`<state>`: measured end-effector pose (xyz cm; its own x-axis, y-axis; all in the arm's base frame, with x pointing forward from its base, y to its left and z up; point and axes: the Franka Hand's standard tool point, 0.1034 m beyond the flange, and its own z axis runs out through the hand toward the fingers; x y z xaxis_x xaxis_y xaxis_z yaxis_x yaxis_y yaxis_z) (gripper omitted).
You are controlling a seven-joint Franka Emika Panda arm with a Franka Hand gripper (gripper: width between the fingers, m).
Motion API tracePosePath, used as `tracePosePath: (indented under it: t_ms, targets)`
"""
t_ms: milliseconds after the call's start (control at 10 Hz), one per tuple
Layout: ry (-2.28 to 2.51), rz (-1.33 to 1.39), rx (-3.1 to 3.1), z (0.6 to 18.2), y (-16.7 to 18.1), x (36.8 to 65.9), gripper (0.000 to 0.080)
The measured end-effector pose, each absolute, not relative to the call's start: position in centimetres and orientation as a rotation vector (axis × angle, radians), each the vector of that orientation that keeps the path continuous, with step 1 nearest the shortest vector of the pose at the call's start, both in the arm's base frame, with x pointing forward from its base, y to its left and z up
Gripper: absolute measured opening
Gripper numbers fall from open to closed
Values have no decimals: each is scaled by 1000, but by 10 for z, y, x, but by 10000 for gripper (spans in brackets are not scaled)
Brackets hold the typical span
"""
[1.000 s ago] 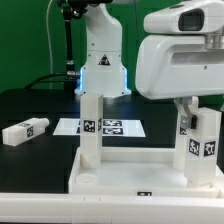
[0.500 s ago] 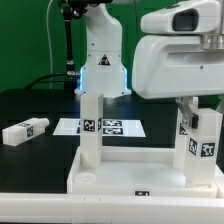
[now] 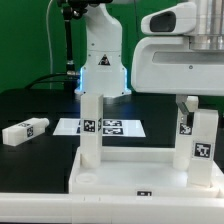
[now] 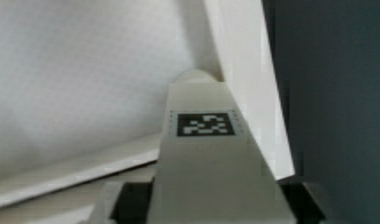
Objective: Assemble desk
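The two-finger gripper (image 3: 189, 106) is found clamped on the upper end of a tagged white plastic block leg (image 3: 202, 148). This leg stands upright at the corner of the white plastic rimmed rectangular tabletop (image 3: 130, 172) on the exterior view's right. Dark fingers (image 4: 134, 202) are pressed against both its flanks. A second white leg (image 3: 92, 130) stands upright at the left corner. A third white leg (image 3: 25, 130) lies apart on the black table (image 3: 35, 105).

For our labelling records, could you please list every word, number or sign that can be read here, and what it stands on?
No words, brands or numbers can be read in either view.
The only signs are black-and-white square tags, which carry no letters: on the marker board, the lying leg, the tabletop rim and both upright corner legs; and a warning triangle on the robot arm in the background.
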<state>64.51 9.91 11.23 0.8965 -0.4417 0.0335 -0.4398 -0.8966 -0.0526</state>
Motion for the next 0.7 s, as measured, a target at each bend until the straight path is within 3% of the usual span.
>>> tracePosePath:
  t_ms: [400,700]
  targets:
    - [1297,-49,-2774,112,97,646,290]
    - [1474,-37,-2679,112,96,646,290]
